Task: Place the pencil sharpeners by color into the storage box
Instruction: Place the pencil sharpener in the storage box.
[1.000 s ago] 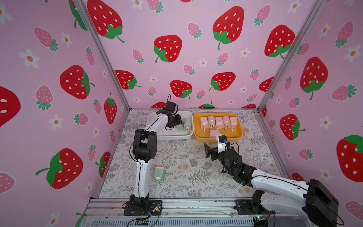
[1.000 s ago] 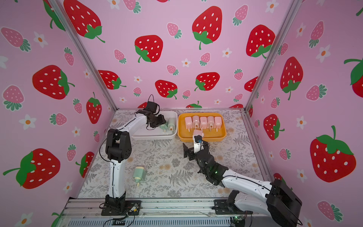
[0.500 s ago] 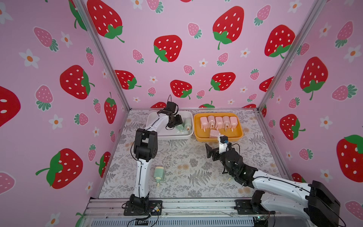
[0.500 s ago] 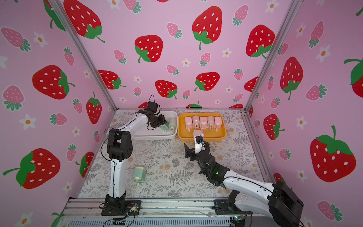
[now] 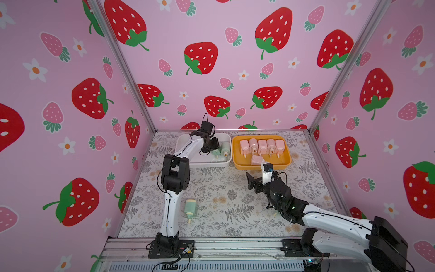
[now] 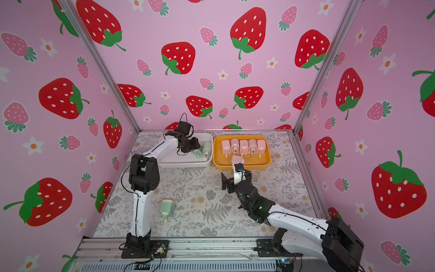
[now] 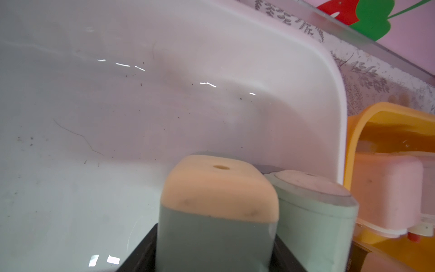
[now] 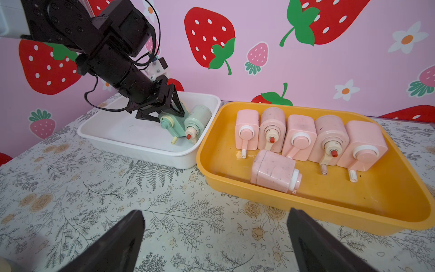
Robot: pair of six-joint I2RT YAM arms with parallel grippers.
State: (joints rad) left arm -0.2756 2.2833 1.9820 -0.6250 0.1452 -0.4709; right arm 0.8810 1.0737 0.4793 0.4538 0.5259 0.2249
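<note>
My left gripper [image 5: 211, 148] is down inside the white tray [image 5: 202, 164], shut on a mint green pencil sharpener [image 7: 216, 223] that tilts with its crank end low [image 8: 173, 126]. A second green sharpener [image 8: 198, 119] lies right against it. Another green one [image 5: 190, 208] lies loose on the table near the left arm's base. Several pink sharpeners [image 5: 261, 146] stand in a row in the orange tray [image 5: 261, 167], and one more pink sharpener [image 8: 273, 172] lies in front of them. My right gripper [image 8: 215, 235] hangs open and empty over the table before the orange tray.
The two trays sit side by side against the back wall, almost touching. Pink strawberry walls close in the left, back and right sides. The floral table top [image 5: 223, 195] stretches between the arms. Both arm bases stand on the front rail [image 5: 235, 247].
The left gripper has edged slightly to the right inside the white tray with the green sharpener. The right gripper has shifted only a little and stays open.
</note>
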